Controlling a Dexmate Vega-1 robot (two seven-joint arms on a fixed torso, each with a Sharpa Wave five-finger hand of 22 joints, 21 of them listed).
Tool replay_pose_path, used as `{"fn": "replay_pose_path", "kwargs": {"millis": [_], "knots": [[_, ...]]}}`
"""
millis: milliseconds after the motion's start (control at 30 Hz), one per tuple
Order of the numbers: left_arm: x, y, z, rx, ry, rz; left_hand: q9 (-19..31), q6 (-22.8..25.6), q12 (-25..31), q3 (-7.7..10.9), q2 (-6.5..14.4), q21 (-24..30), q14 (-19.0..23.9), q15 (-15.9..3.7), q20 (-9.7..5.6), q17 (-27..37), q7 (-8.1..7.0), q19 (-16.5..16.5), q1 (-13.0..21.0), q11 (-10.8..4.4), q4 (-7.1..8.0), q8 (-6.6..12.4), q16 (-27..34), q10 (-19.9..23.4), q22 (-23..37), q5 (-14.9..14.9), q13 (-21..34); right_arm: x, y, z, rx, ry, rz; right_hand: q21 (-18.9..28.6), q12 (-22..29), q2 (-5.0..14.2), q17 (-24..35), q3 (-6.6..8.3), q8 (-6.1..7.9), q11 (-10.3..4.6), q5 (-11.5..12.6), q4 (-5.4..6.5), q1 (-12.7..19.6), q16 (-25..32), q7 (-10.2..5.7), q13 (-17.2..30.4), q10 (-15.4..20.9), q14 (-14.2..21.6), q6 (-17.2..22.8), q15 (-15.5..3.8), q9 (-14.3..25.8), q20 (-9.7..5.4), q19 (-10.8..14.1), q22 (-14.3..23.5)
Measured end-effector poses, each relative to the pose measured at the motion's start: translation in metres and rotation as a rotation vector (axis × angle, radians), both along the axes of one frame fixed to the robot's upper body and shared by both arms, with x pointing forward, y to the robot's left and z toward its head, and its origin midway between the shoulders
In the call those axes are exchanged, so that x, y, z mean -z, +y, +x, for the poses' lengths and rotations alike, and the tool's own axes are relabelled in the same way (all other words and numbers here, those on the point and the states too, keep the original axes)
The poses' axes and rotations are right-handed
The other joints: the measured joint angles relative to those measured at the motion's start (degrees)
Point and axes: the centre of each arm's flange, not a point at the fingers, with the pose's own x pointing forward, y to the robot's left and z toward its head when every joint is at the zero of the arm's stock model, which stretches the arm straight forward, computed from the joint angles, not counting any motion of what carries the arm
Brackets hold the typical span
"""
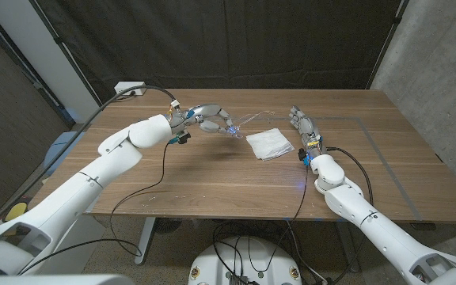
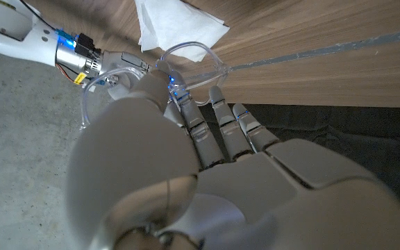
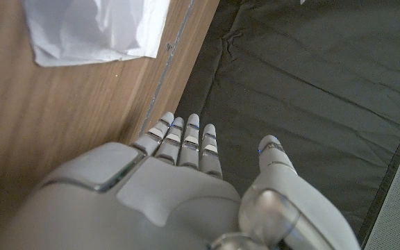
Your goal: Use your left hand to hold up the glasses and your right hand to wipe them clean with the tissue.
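Observation:
My left hand (image 1: pixel 210 121) is raised over the middle of the wooden table (image 1: pixel 212 178) and pinches a pair of clear-framed glasses (image 1: pixel 246 123), which stick out toward the right. In the left wrist view the glasses (image 2: pixel 188 50) curve past my left hand's fingertips (image 2: pixel 214 94), with the white tissue (image 2: pixel 176 24) beyond them. The tissue (image 1: pixel 270 143) lies folded on the table between both hands. My right hand (image 1: pixel 303 127) stands just right of the tissue with straight fingers and holds nothing. The right wrist view shows that hand (image 3: pixel 179 184) near the tissue (image 3: pixel 92 28).
A white power strip (image 1: pixel 131 89) sits at the table's back left corner, and a cable runs along my left arm. A thin taped outline (image 1: pixel 374 142) marks the table's right half. A dark curtain hangs behind the table.

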Motion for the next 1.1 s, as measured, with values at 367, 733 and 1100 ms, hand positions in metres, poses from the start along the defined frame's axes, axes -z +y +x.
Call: {"fn": "replay_pose_path", "kwargs": {"millis": [367,733,1100], "knots": [[0.002,0.006,0.012,0.041,0.145,-0.196,0.7,-0.7,0.5,0.48,0.0,0.4,0.5,-0.03,0.17,0.2,0.72,-0.2,0.0,0.9,0.0,0.01,-0.4,-0.3,0.0,0.0,0.2,-0.005,0.002,-0.007,0.076,0.013,-0.122,0.0,0.7,-0.4,0.3,0.4,0.4,-0.27,0.0,-1.02,2.2,0.0,-0.58,0.0,1.9,2.2,1.2,-0.84,0.0,1.52,0.3,0.1],[0.006,0.011,0.026,0.095,0.304,-0.364,1.4,-0.8,1.2,0.95,0.4,0.4,0.5,0.07,0.62,0.6,1.85,0.2,-0.2,1.93,0.01,0.0,-0.4,-0.5,0.3,0.5,0.5,-0.013,0.011,-0.017,0.16,0.012,-0.304,0.0,0.7,-0.59,0.3,0.71,0.61,-0.58,0.0,-1.66,3.6,0.0,-0.97,0.1,2.4,2.5,1.6,-1.2,0.0,2.05,0.4,0.3],[0.008,0.015,0.037,0.124,0.411,-0.473,2.2,-1.3,1.7,1.11,0.7,0.9,0.7,-0.12,0.71,1.1,2.36,0.3,-0.4,2.26,-0.16,0.46,-0.4,-0.2,0.3,0.7,0.7,-0.018,0.026,-0.027,0.237,0.002,-0.511,0.2,0.7,-0.76,0.3,1.34,0.61,-1.72,0.0,-2.29,5.9,0.0,-0.97,0.3,2.5,3.1,1.6,-2.13,0.3,2.75,1.0,0.3]]}}
